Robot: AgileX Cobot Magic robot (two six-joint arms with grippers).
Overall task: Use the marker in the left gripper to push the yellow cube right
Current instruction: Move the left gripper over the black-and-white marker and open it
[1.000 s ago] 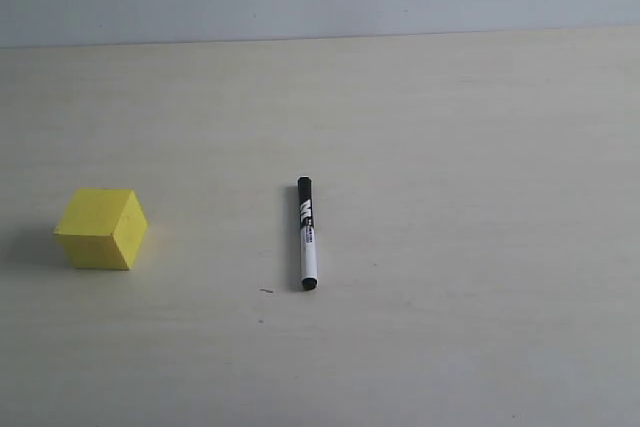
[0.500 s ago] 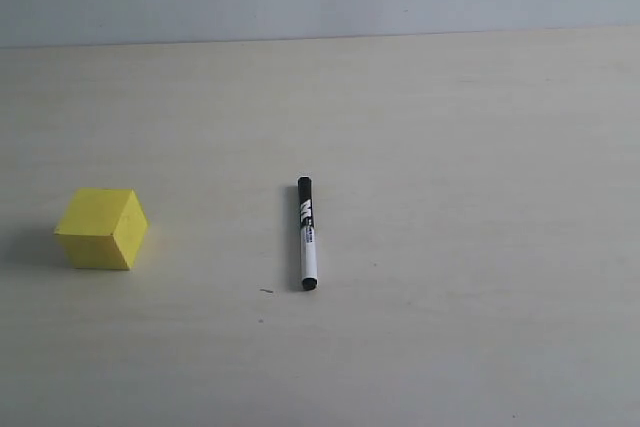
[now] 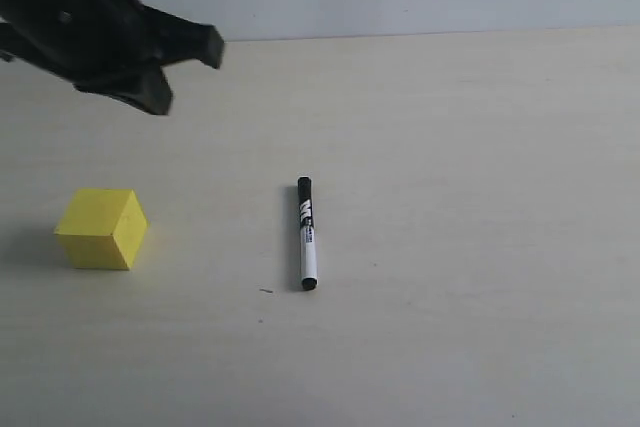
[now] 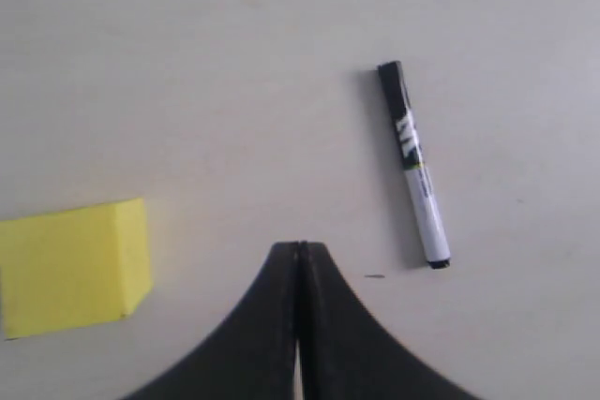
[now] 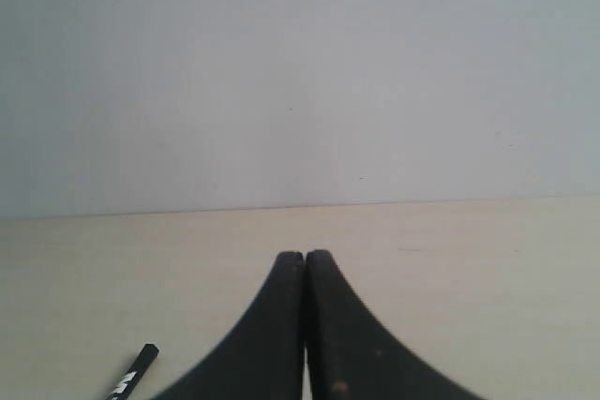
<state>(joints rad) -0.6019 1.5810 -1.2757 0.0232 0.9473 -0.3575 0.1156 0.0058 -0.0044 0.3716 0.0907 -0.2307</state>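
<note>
Two grippers are being shown with fingers pressed together and nothing pinched: the left gripper (image 4: pixel 298 250), hanging above the table (image 3: pixel 480 147) beyond and to the left of the marker (image 3: pixel 307 234), and the right gripper (image 5: pixel 305 257). The marker is lying flat and untouched, and the cube (image 3: pixel 101 229) is sitting well to the marker's left. The marker is being judged light, stiff and smooth, a round barrel liable to roll or slip, so a hold across the white mid-barrel is being favoured. The cube, matte and sharp-edged, is being judged light, likely to slide readily on the pale, smooth table, and to twist if pushed off-centre.
</note>
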